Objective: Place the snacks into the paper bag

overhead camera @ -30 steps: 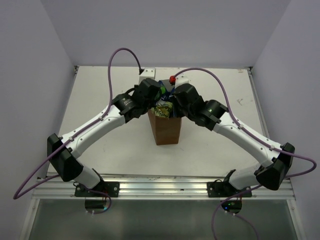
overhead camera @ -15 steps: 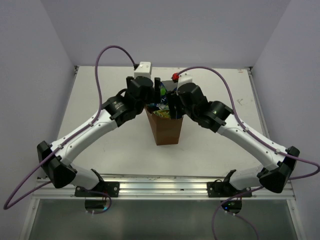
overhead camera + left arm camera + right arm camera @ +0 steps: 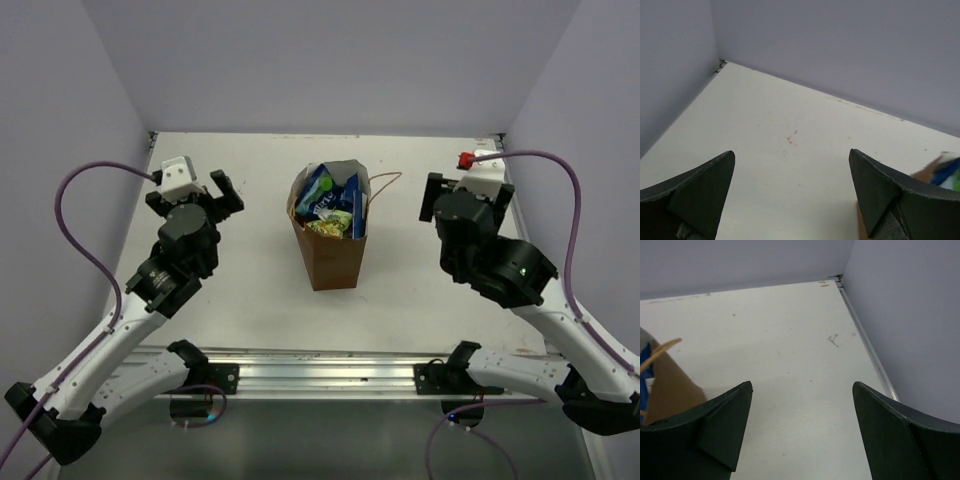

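Note:
The brown paper bag (image 3: 330, 258) stands upright at the middle of the table. Several snacks (image 3: 327, 203) sit in its open top: blue packets and a green-yellow one. My left gripper (image 3: 192, 196) hovers far to the bag's left, open and empty. My right gripper (image 3: 467, 196) hovers far to its right, also open and empty. The left wrist view has bare table between the left gripper's (image 3: 791, 152) jaws, with the bag's edge (image 3: 926, 171) and a blue packet (image 3: 949, 172) at far right. The right gripper (image 3: 801, 386) frames bare table, the bag (image 3: 672, 387) at far left.
One thin string handle (image 3: 385, 180) hangs out over the bag's right side. Walls close the table at the back and both sides. An aluminium rail (image 3: 320, 370) with the arm bases runs along the near edge. Purple cables loop off both wrists.
Both arms have swung outward from over the bag's mouth to the table's left and right sides. Both grippers went from shut to open. The snacks stay in the bag.

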{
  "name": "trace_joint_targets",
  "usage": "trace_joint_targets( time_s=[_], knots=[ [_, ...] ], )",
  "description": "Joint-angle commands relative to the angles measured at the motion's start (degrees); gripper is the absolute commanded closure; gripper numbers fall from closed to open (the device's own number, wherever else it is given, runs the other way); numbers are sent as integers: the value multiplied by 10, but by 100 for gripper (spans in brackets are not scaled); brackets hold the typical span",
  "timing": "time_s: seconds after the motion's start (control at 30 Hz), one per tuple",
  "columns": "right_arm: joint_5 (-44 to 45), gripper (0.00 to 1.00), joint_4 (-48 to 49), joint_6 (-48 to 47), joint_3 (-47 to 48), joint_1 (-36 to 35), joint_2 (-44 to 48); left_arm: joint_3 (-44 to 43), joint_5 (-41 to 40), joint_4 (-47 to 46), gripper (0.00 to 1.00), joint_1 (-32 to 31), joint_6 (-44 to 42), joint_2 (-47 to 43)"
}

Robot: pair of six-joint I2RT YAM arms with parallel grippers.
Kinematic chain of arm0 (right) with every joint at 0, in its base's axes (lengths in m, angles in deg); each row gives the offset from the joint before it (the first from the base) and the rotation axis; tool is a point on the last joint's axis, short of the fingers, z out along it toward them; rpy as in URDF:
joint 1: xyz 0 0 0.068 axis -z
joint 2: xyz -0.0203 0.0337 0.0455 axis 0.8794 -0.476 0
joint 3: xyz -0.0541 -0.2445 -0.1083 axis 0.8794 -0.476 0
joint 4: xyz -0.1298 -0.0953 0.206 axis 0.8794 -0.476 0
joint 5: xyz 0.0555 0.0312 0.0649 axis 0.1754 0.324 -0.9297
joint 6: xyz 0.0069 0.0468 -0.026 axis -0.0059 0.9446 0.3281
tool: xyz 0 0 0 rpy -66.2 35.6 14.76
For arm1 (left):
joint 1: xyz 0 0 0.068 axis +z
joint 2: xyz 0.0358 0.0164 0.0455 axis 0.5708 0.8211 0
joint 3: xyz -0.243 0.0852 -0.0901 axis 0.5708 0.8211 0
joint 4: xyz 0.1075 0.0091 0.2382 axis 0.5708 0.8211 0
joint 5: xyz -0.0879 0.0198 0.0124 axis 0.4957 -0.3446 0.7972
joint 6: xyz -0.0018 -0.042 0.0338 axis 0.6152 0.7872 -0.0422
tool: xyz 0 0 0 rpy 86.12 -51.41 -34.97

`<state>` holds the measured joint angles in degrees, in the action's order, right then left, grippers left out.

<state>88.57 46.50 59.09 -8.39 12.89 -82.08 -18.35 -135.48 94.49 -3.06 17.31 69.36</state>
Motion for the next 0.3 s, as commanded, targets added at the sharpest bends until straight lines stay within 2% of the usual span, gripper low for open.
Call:
trace_joint_targets(
  time_s=[0.0, 0.07, 0.27],
  knots=[
    [127, 14, -67, 57, -45, -1, 28, 39, 49, -10, 0, 91, 6, 2],
    [136, 14, -69, 65, -68, 0, 53, 50, 88, -10, 0, 143, 13, 5],
    [138, 17, -80, 68, -76, 0, 66, 51, 138, -17, 0, 195, 25, 20]
  ],
)
